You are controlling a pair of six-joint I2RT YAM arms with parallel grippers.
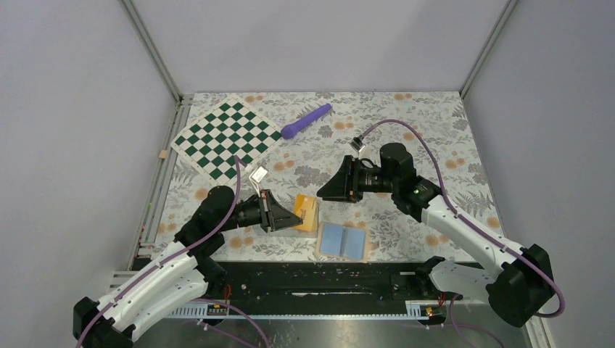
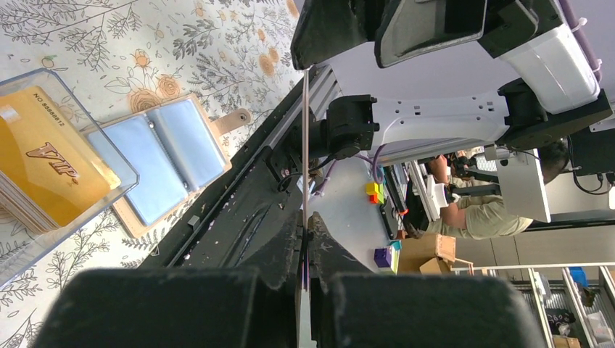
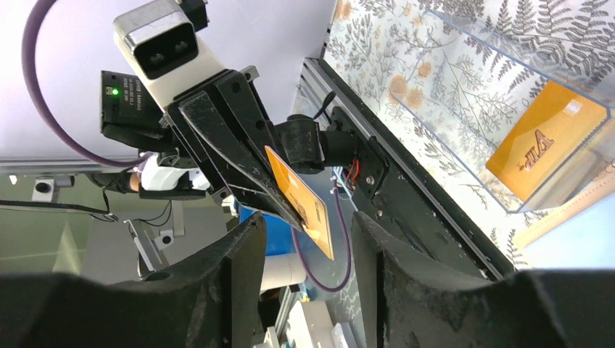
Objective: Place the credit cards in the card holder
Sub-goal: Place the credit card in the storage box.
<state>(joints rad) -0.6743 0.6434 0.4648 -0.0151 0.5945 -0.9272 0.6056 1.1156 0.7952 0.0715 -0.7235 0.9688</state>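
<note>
Top external: the card holder point(image 1: 344, 241) is seen lying open, just beside the clear case point(image 1: 307, 210). Left wrist: one credit card point(image 2: 305, 145) is pinched edge-on by the left gripper point(image 2: 305, 243). Right wrist: the right gripper point(image 3: 308, 243) is spread, with that card seen ahead of it.

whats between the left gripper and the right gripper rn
One orange credit card: the left gripper pinches it, its free end just ahead of the right gripper's open fingers. Clearest in the right wrist view.
</note>
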